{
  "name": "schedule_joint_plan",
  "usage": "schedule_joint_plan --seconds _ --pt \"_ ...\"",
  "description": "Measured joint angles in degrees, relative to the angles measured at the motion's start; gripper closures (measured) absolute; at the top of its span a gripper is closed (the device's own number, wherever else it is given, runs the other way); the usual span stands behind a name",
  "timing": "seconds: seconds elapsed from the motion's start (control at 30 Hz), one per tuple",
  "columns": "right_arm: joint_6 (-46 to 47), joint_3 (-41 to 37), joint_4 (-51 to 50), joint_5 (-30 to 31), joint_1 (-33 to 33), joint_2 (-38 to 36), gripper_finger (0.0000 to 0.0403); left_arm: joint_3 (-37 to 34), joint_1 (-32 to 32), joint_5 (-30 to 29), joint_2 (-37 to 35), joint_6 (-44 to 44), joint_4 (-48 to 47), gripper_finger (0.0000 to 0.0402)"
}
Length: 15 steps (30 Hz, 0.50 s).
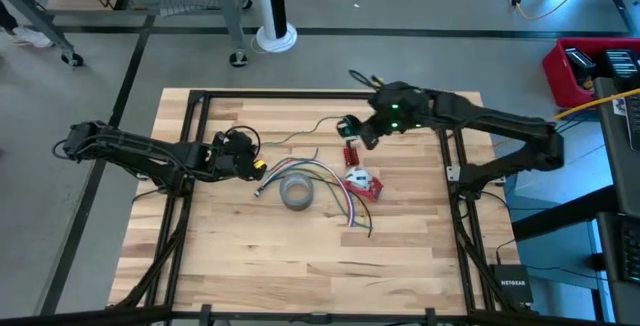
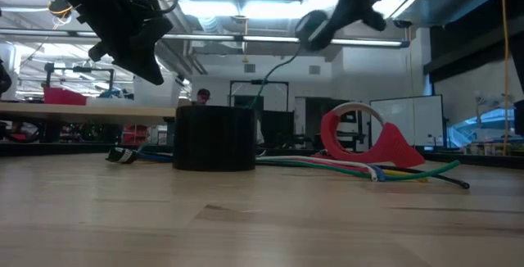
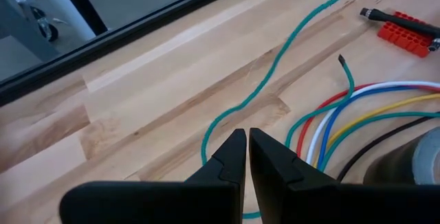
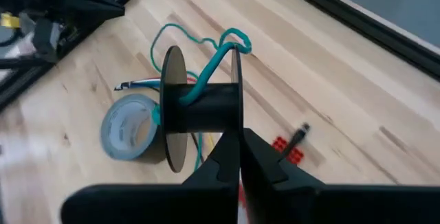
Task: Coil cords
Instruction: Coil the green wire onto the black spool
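The cord [image 3: 275, 59] is thin and green. It runs across the wooden table [image 1: 260, 256] from beneath my left gripper [image 1: 258, 164] to a black spool [image 4: 206, 110], which my right gripper [image 4: 240, 145] holds in the air over the table's far middle. The cord leaves the spool's core, loops over one flange [image 4: 234, 38] and hangs slack to the table. My left gripper [image 3: 247, 138] is shut, raised a little over the table's left middle. My left gripper has the cord running beneath its fingertips [image 3: 205, 152], and green shows again far back in the gap [image 3: 251, 214]. The fingers slant down toward the table's right and hide part of the cord below. My right gripper pinches one round flange of the spool at its rim [image 4: 238, 124], with one finger on each face. The spool is lifted clear of the table, its axis lying across the fingers.
A grey tape roll [image 1: 297, 192] lies flat at the table's middle. A fan of coloured wires [image 1: 335, 191] lies beside it, with a red tape dispenser [image 1: 362, 183] and a red connector block [image 1: 351, 153]. A black frame [image 1: 190, 106] borders the table.
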Motion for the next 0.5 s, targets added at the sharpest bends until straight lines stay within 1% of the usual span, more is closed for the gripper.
schedule_joint_plan --seconds 0.2,0.27,0.4,0.5 --pt "3.9 0.0 -7.6 0.1 0.0 -7.7 0.0402 0.0 0.0 0.0 0.0 -2.1 0.0 0.0389" --pt "5.4 -1.2 -8.3 0.1 0.0 -10.8 0.0402 0.0 0.0 0.0 0.0 -2.4 0.0 0.0389" --pt "9.1 -9.0 -5.6 0.7 0.0 -19.3 0.0402 0.0 0.0 0.0 0.0 -2.5 0.1 0.0389" --pt "10.5 -17.1 0.9 1.1 0.0 -26.5 0.0402 0.0 0.0 0.0 0.0 -2.6 0.3 0.0389"
